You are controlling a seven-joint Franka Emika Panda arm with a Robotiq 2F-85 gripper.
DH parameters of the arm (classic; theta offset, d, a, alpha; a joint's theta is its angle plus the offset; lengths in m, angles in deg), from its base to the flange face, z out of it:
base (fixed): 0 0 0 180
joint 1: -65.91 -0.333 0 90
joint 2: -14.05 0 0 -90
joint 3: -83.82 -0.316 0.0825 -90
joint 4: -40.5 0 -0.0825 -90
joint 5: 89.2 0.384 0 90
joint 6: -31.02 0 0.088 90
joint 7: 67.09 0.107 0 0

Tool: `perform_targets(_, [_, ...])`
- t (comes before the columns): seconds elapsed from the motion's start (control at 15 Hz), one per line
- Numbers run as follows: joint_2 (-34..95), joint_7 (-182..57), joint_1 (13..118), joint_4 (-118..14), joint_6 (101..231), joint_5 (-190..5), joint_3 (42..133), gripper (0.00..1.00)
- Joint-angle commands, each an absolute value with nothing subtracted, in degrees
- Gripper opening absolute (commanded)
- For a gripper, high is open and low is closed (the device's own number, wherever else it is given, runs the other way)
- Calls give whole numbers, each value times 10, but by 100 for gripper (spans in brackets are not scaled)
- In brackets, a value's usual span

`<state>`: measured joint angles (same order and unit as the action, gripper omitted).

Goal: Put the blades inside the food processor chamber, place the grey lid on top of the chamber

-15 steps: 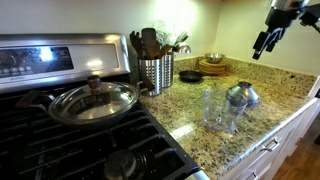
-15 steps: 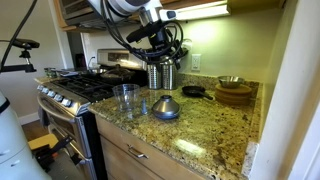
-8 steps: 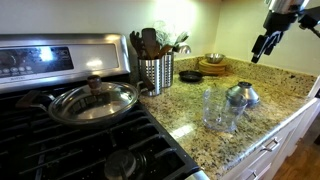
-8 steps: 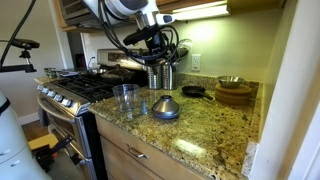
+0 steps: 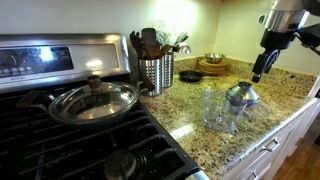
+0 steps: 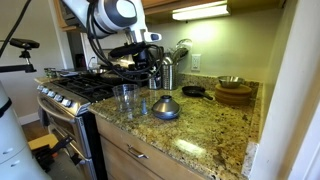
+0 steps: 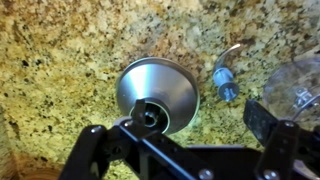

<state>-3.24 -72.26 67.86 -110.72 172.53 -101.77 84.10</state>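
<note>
Black gripper [image 7: 182,130], jaws wide apart and empty, has dropped from high above the granite [image 7: 60,60] to hover over the lid [image 7: 157,90]. Just beside the lid stands what seems to be the blades [image 7: 223,82], upright on the stone. The chamber [image 7: 300,92] stands beyond, apparently empty. The first pick is starting, and the blades should go before the lid.
</note>
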Motion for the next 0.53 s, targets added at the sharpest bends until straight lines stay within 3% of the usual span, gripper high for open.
perform_targets(0.0, [-44,-773,648,-1140,1739,-979,847,100])
perform_targets(0.47, [-33,-772,647,-1130,1725,-988,840,100])
